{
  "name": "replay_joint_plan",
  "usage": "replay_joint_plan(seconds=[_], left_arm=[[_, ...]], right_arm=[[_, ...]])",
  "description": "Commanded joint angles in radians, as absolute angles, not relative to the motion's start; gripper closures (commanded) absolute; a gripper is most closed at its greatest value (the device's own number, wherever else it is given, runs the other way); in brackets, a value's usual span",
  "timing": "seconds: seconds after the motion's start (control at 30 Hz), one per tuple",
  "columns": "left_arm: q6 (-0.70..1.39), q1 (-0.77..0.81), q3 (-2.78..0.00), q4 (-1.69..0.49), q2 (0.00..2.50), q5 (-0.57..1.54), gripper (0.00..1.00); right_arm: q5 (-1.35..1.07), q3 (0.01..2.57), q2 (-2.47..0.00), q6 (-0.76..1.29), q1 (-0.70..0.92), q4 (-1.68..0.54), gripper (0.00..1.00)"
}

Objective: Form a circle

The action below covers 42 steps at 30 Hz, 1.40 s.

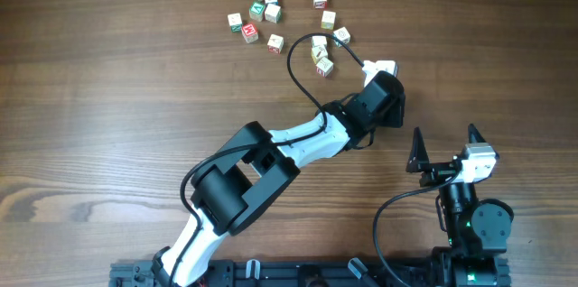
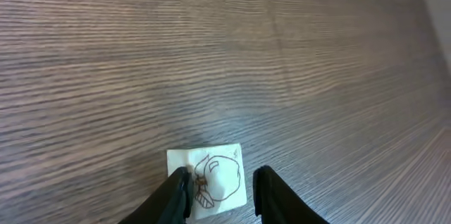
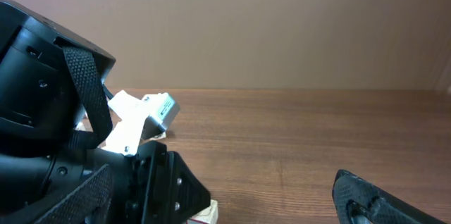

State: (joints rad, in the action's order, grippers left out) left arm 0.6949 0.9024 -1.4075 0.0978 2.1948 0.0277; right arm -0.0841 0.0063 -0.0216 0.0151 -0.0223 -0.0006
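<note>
The left end effector (image 2: 222,196) is opening over one cube (image 2: 211,175), probably to add it to the scattered cubes (image 1: 262,14) by the tabletop's (image 1: 90,97) far edge. The right end effector (image 1: 444,135) rests released, out of the way.

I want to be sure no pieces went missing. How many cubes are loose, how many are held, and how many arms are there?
Loose cubes: 14
Held cubes: 0
Arms, left and right: 2
Total: 16 things, 14 of them cubes
</note>
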Motion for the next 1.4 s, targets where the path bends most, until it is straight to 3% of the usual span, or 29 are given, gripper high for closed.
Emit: replay_joint_plan(seconds=[0.0, 0.37, 1.37], left_arm=[[0.716, 0.905, -1.414, 0.104, 2.215, 0.018, 0.67], [0.712, 0.905, -1.413, -0.007, 2.215, 0.017, 0.64], [0.727, 0.854, -1.414, 0.080, 2.215, 0.111, 0.59]], right_arm=[[-0.071, 0.005, -0.018, 0.028, -0.019, 0.002, 0.00], [-0.071, 0.005, -0.018, 0.029, -0.019, 0.002, 0.00], [-0.071, 0.005, -0.018, 0.028, -0.019, 0.002, 0.00]])
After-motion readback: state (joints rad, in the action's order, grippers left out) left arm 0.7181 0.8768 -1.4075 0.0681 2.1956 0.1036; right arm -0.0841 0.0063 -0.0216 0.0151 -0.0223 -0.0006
